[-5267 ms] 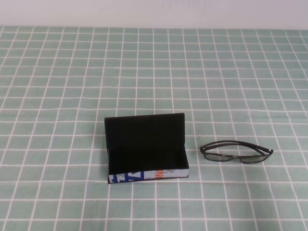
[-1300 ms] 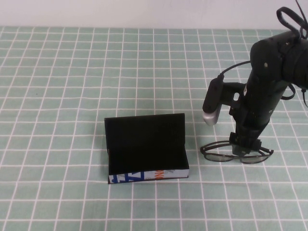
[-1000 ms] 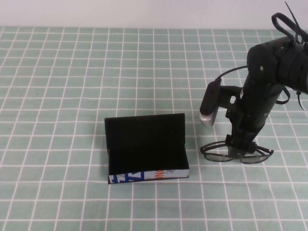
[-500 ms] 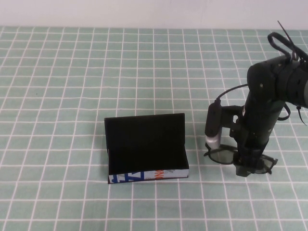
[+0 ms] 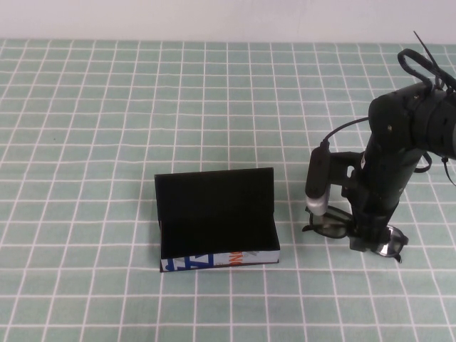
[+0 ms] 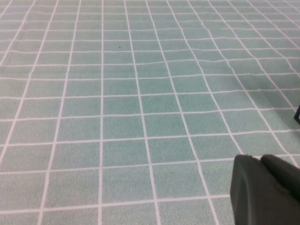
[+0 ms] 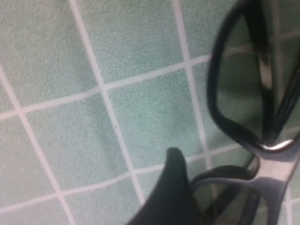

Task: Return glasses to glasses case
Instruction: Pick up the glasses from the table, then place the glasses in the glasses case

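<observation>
The step in hand looks like the pick-up of the glasses, before any carrying toward the glasses case. The right gripper is down at the table, right on the middle of the glasses, which lie on the cloth with one lens showing on the case side of the gripper and the other just past it on the far side. In the right wrist view one dark finger stands close beside a lens rim, a little away from the bridge. The jaws appear spread and have not closed on the frame; whether the second finger sits behind the frame cannot be told.

The glasses case stands well apart from the gripper, toward the robot's left, with its lid upright at the back and its black inside open upward, the printed white front facing the robot.

The next move, by this reading, calls for pinching the bridge gently, since the frame is thin and could twist or slip, then lifting clear and crossing to the open case.

The left gripper shows only as a dark edge in its own wrist view, away from both objects; it is shut.

The surface is a green tablecloth with a white grid, slightly rippled, and a plain pale wall runs behind it
</observation>
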